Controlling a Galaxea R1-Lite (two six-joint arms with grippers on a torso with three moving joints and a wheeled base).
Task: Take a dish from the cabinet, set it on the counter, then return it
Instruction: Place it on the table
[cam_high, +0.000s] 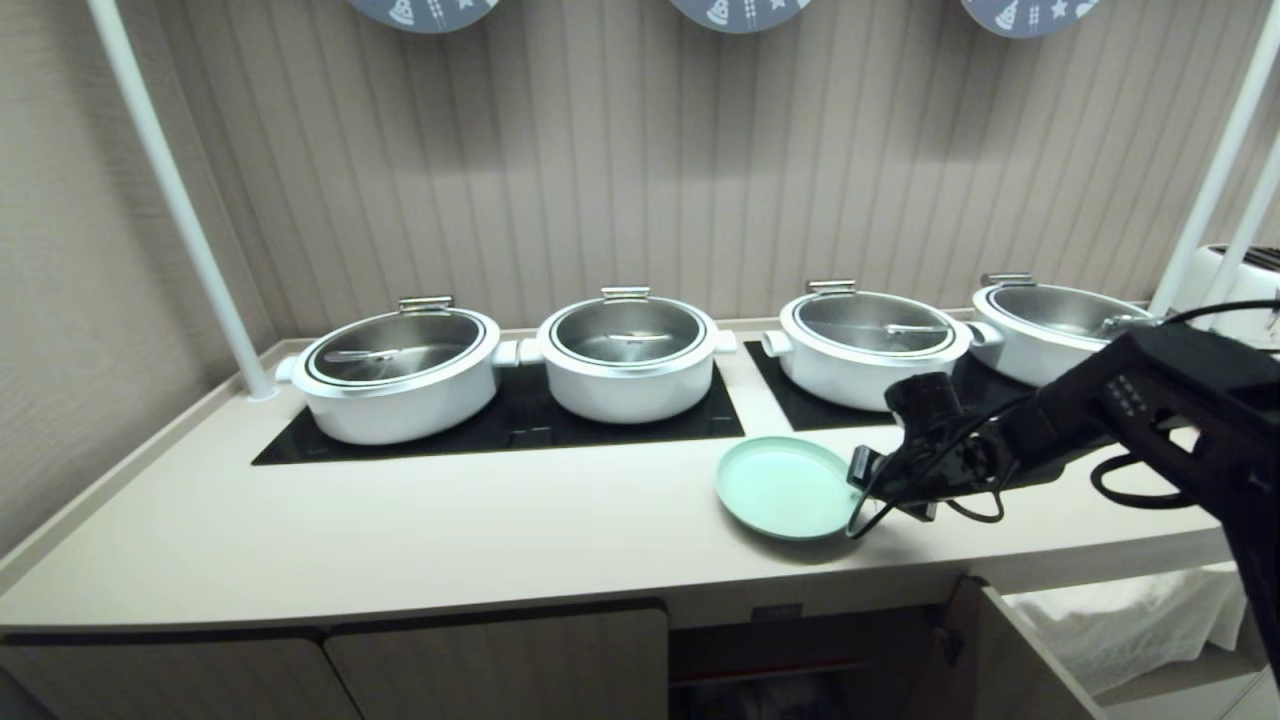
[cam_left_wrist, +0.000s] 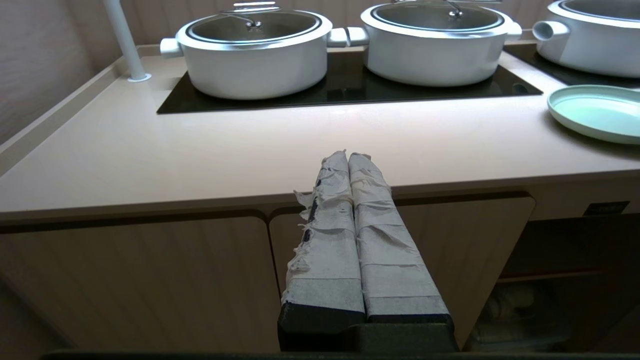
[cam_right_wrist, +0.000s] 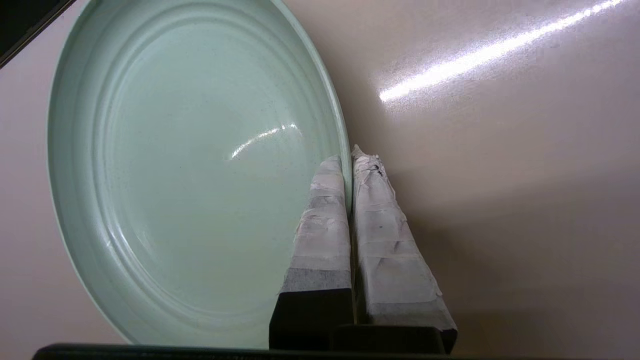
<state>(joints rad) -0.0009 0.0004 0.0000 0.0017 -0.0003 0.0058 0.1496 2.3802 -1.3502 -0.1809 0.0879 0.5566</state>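
So your right gripper (cam_right_wrist: 348, 159) is clamped down on the rim of the mint-green plate (cam_high: 785, 486): one taped finger sits inside the rim, the other outside, pinched tight with the edge between them. The plate spreads out from the gripper to the left, low over the cream table (cam_high: 400, 540); can't really tell if it's fully resting flat or a touch tilted, though a dark shadow runs under its near edge. Just beyond the gripper is the black glass panel (cam_high: 800, 410) with a white lidded pot (cam_high: 865, 345) on it.

Your left gripper (cam_left_wrist: 348, 156) is pressed together with nothing in it, hanging in front of the closed ribbed cabinet doors (cam_left_wrist: 135, 280), its fingertips reaching up past the table edge. The plate is well off to that gripper's right.

Below the right gripper, the cabinet (cam_high: 780, 660) stands open, its door (cam_high: 1000, 660) swung out.
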